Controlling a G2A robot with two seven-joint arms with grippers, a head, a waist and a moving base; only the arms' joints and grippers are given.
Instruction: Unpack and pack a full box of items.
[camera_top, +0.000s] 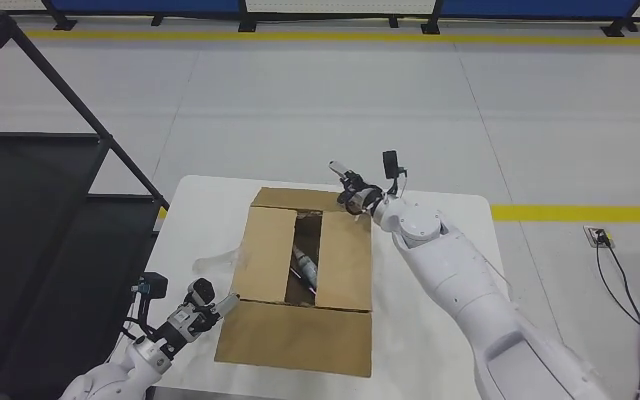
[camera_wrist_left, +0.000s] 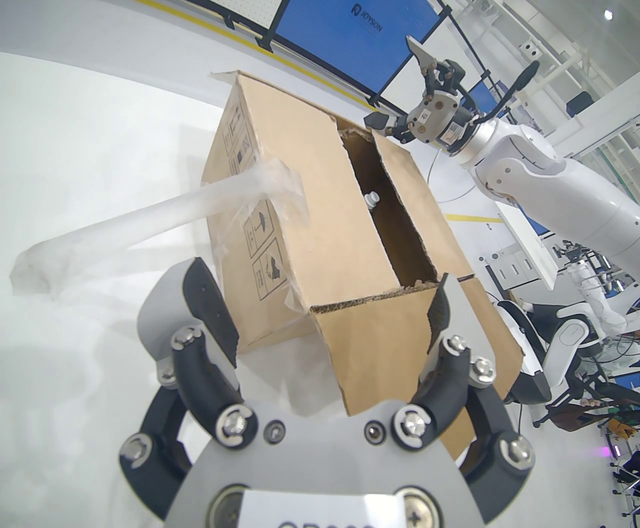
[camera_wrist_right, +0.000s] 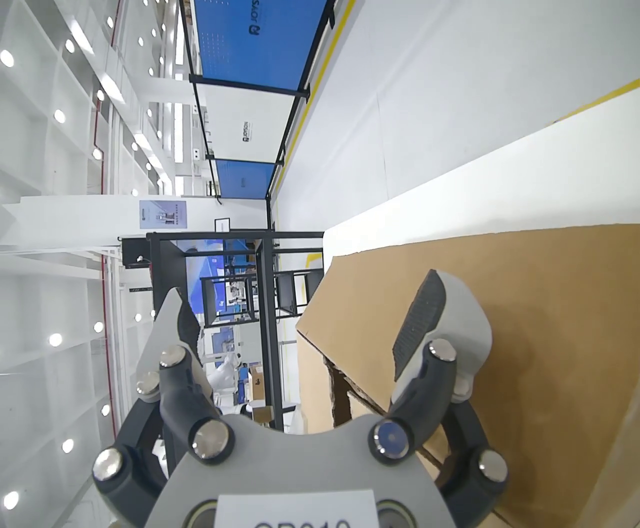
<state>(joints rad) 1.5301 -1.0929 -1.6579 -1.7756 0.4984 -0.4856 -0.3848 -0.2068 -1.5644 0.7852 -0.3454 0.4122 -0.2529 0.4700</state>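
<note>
Centrally on the white worktop (camera_top: 200, 210) sits the cardboard box (camera_top: 295, 340), its top flaps parted along a narrow gap in which a bottle (camera_top: 305, 267) lies. A strip of clear tape (camera_wrist_left: 150, 215) hangs loose from the box's side. The left jaws stand open and empty just beside the box's near corner. The right jaws, also open and empty, hover at its far edge.

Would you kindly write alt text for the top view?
A cardboard box sits on a table, top flaps parted over an item inside. The left gripper is by its near corner, the right gripper by its far edge, both with jaws open.
</note>
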